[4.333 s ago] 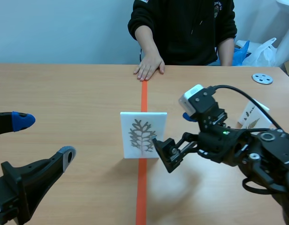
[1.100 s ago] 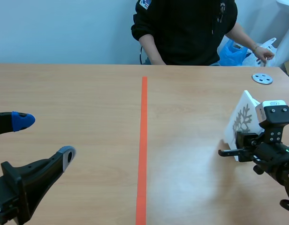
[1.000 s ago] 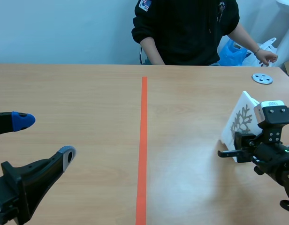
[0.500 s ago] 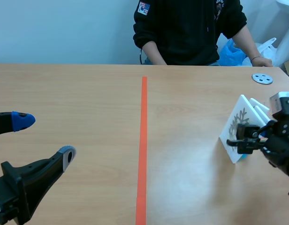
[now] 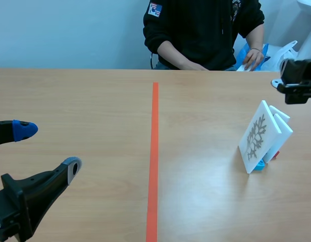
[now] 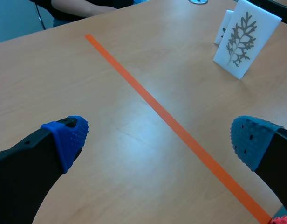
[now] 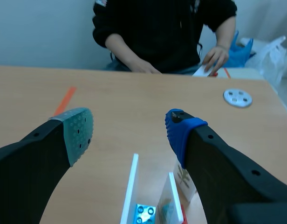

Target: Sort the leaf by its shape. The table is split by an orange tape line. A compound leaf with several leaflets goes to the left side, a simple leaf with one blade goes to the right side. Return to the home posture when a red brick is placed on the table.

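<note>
Left gripper (image 5: 47, 149) low at near left, fingers spread wide, nothing between them. Right gripper (image 7: 129, 133) up high, fingers wide apart, empty, above leaf card (image 5: 259, 135). Card stands tilted on blue base (image 5: 258, 167), right of orange tape line (image 5: 154, 151); second card (image 5: 281, 125) just behind. Grey disc (image 7: 237, 97) farther off. Person (image 5: 201, 30) across wooden table (image 5: 95, 101); pale blue wall (image 5: 69, 30).

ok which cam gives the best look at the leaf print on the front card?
Left wrist view: the front card faces it nearly square, so the whole branched print shows. Scene view has the card at a slant, print foreshortened. Right wrist view looks down on its top edge only.
</note>
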You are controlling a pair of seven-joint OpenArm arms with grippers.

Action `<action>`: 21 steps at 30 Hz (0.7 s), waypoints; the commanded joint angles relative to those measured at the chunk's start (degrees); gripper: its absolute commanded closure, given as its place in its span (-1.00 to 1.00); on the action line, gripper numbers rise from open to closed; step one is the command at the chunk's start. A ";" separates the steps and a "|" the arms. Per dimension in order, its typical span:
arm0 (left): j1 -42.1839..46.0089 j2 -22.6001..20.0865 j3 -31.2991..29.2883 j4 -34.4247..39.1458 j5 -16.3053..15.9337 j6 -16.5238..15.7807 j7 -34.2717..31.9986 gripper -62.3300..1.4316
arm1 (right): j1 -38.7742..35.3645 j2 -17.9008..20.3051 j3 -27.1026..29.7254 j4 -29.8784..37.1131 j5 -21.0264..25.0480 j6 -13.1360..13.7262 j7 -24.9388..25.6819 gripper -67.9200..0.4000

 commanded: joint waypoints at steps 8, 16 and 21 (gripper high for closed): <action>-0.17 0.26 0.04 1.18 -0.35 -0.04 -1.03 -1.00 | -8.00 3.82 3.21 11.54 5.84 4.87 -1.79 -0.65; -0.17 0.26 0.04 1.18 -0.37 -0.04 -1.01 -1.00 | -16.65 8.46 2.84 12.28 11.96 12.07 -1.73 -1.00; -0.17 0.26 0.04 1.18 -0.37 -0.04 -1.01 -1.00 | -20.41 8.24 1.75 12.31 12.76 13.07 -1.70 -1.00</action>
